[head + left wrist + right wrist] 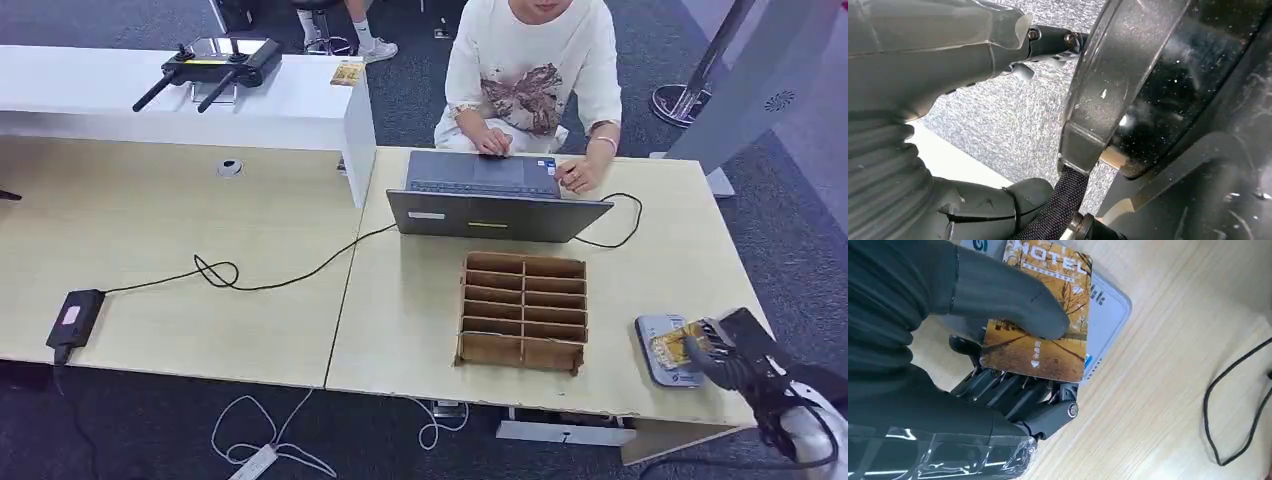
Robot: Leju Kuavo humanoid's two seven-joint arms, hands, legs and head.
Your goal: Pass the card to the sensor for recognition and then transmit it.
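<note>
Currently right robot hand [1013,385] pinches card [1043,315] over sensor [1110,315]; left robot hand [948,75] state unclear. Risk: thumb grip slips, card drops onto worktop [640,240].

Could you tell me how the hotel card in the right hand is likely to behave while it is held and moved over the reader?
The card looks flat and unbent under the thumb, so it is probably stiff and light. Its glossy printed face may be slippery, and the right hand pinches only part of it, so it could slide. Being thin, it would probably lie flat on the reader.
</note>
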